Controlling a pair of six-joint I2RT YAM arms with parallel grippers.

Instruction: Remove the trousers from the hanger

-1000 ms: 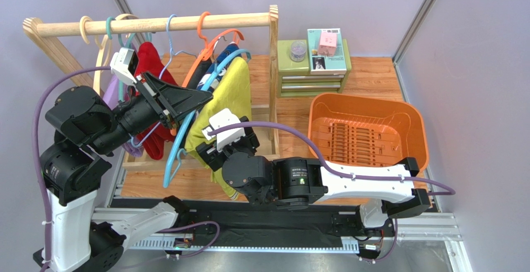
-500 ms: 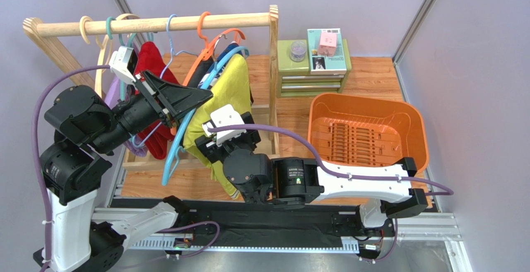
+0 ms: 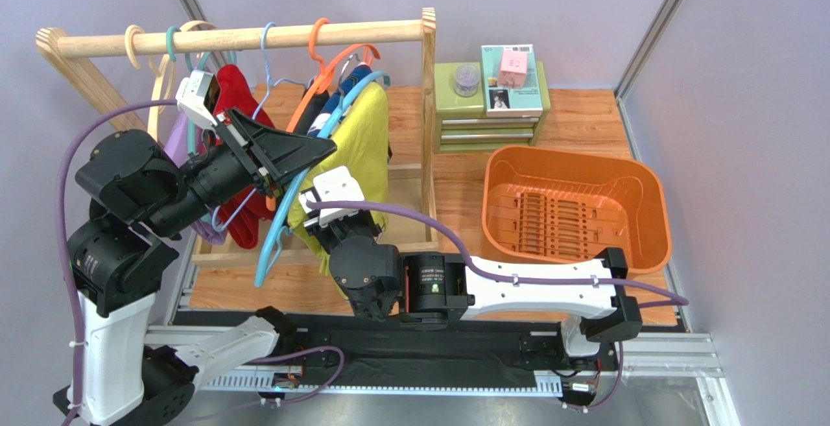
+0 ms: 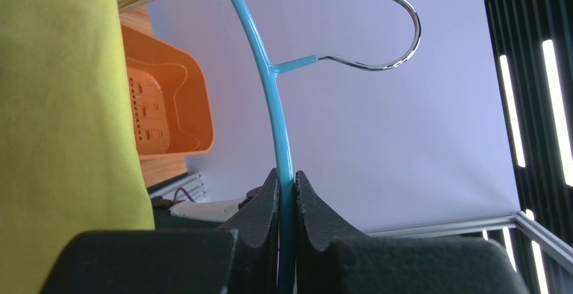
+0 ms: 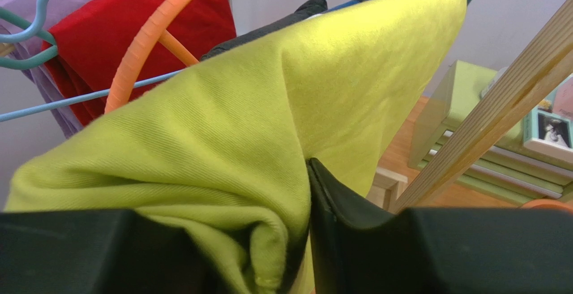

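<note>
The yellow-green trousers (image 3: pixel 358 139) hang over a light blue hanger (image 3: pixel 276 236) that is off the rail, its metal hook (image 4: pixel 397 52) free in the air. My left gripper (image 3: pixel 314 151) is shut on the hanger's blue wire (image 4: pixel 276 119), which runs between its jaws (image 4: pixel 287 178). My right gripper (image 3: pixel 321 220) is shut on a bunched fold of the yellow-green trousers (image 5: pixel 269 92), low on their near side (image 5: pixel 292 197). Only a strip of the navy trousers (image 3: pixel 361 79) shows behind the yellow-green pair, on the rack.
The wooden rack's rail (image 3: pixel 244 37) carries several hangers with a red garment (image 3: pixel 234 95), a purple one (image 3: pixel 177 144) and a black one (image 5: pixel 269 29). The rack post (image 3: pixel 429 105) stands right of the trousers. An orange basket (image 3: pixel 575 212) sits at right, stacked boxes (image 3: pixel 492 95) behind.
My right gripper has moved left and a little away from the near edge, drawing the yellow-green trousers with it. My left gripper and the hanger have barely moved.
</note>
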